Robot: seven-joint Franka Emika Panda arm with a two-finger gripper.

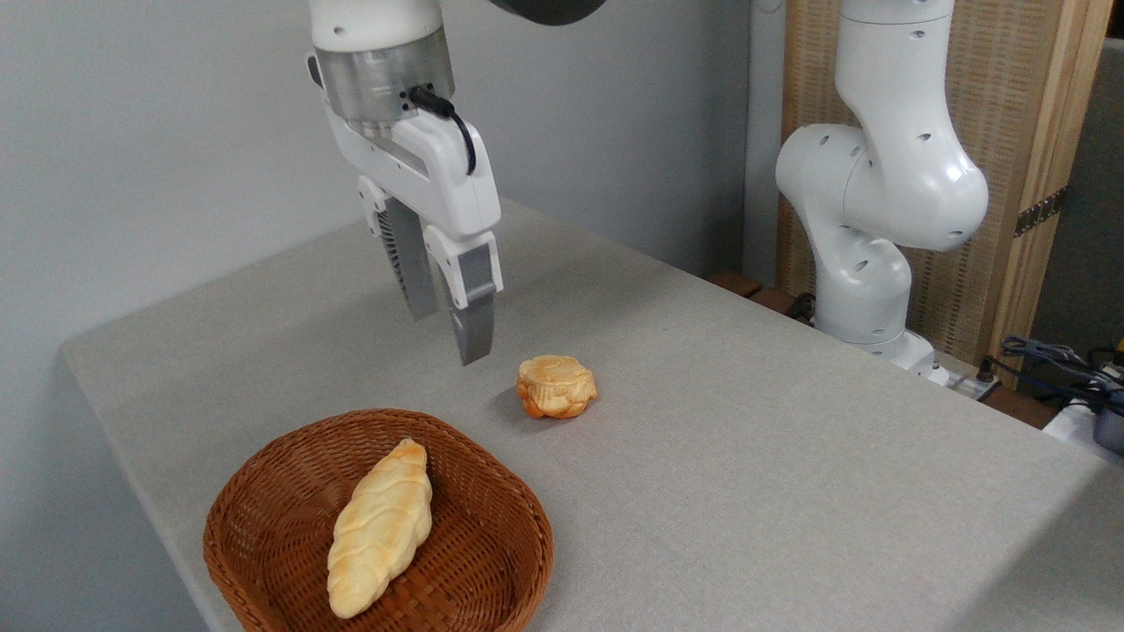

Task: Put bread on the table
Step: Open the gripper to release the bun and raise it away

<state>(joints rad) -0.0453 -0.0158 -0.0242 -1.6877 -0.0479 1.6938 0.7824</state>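
Bread (556,385) on table (746,421), right of fingers (474,326)

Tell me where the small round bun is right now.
The bun sits on the grey table near the middle, just beyond the wicker basket, right of the empty claw.

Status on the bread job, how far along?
Looks done: the bun sits on the table, outside the basket. In hand: nothing; the gripper is empty, open, raised left of the bun. The loaf lies in the basket. Left: retract at most.
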